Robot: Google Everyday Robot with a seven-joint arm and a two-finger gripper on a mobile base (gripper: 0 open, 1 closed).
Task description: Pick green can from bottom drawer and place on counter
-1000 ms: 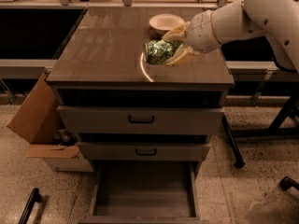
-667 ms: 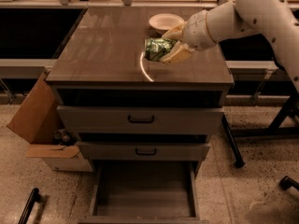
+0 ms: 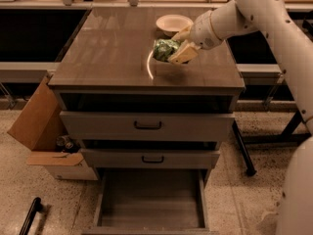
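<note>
The green can [image 3: 165, 49] is over the right part of the counter [image 3: 107, 48], just in front of the white bowl. My gripper [image 3: 175, 47] is opening around the green can, with pale fingers [image 3: 182, 54] around its right side. The arm comes in from the upper right. I cannot tell whether the can rests on the counter or hangs just above it. The bottom drawer [image 3: 149, 204] stands pulled open below, its grey floor bare.
A white bowl [image 3: 173, 23] sits on the counter behind the can. Two shut drawer fronts with black handles [image 3: 147, 126] lie above the open drawer. A cardboard box [image 3: 41, 126] with two dark cans [image 3: 64, 142] stands to the left. A table leg [image 3: 242, 148] is at right.
The gripper with the green can has moved a little back across the counter, toward the white bowl. The drawer has not changed.
</note>
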